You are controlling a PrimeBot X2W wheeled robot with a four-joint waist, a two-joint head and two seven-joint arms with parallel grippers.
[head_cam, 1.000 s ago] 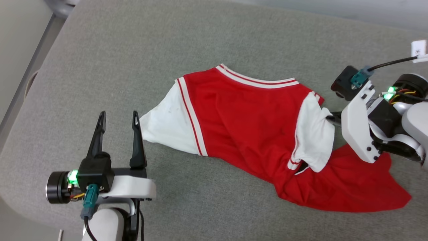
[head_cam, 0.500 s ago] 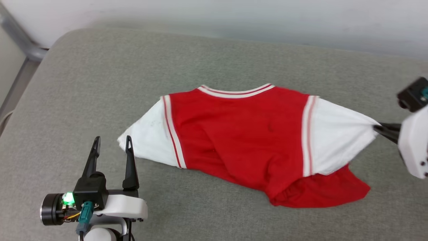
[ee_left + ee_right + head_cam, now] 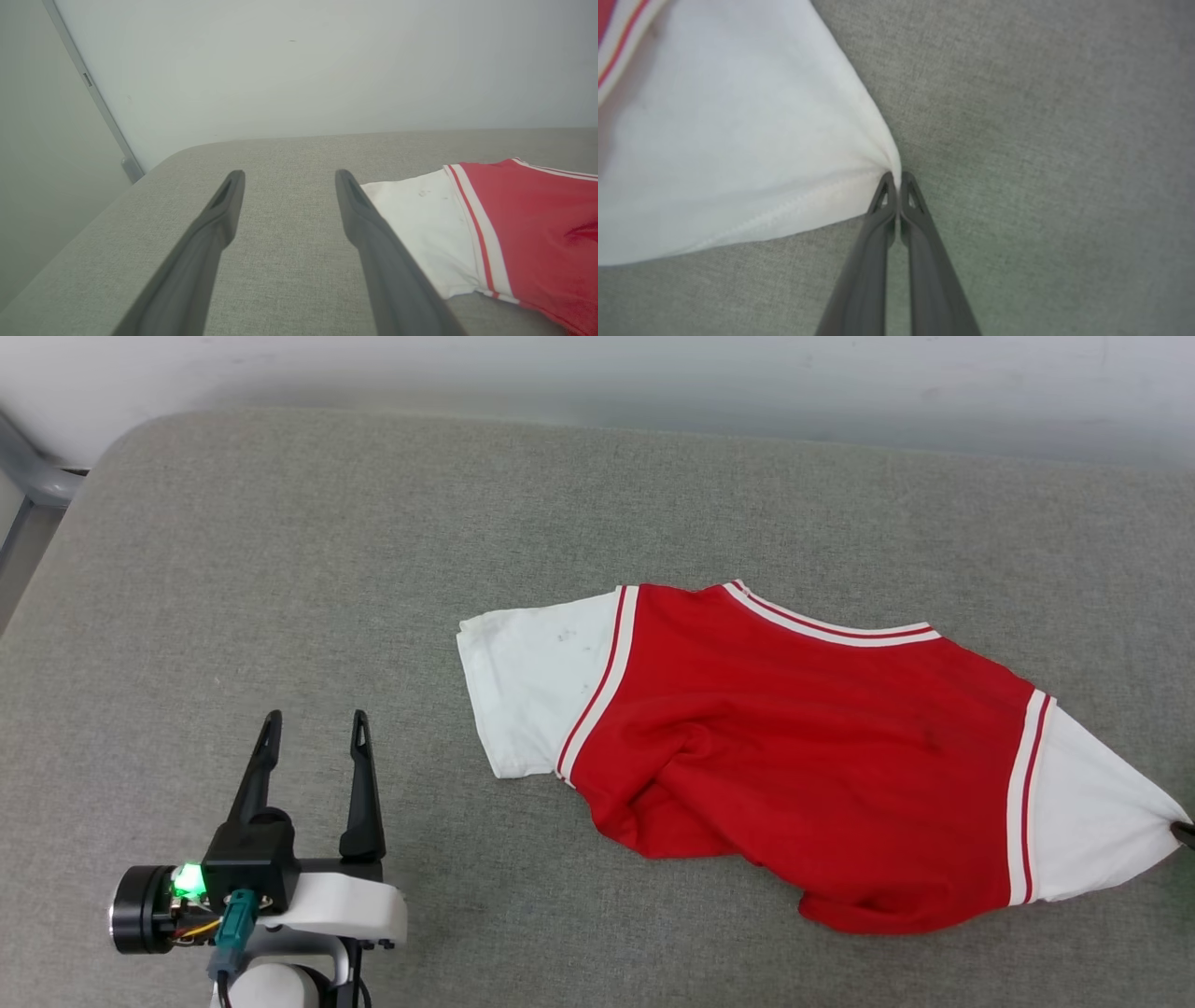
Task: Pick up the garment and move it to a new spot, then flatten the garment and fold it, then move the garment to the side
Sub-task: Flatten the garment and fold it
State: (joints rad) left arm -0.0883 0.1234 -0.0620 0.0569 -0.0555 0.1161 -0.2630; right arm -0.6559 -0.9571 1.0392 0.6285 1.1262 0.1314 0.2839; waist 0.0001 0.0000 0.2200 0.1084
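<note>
Garment (image 3: 803, 737) lies spread on the grey cushion (image 3: 280, 523), toward its right side, red back up and rumpled along the lower hem. Right gripper (image 3: 894, 175) is pinched tight on one white sleeve (image 3: 738, 140) — the cloth drawn to a point. Left gripper (image 3: 316, 719) stands spread wide, holding nothing — apart from the other sleeve (image 3: 532, 700).

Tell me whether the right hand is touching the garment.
Touching. The right wrist view shows the right hand pinching the garment at its white sleeve corner.
</note>
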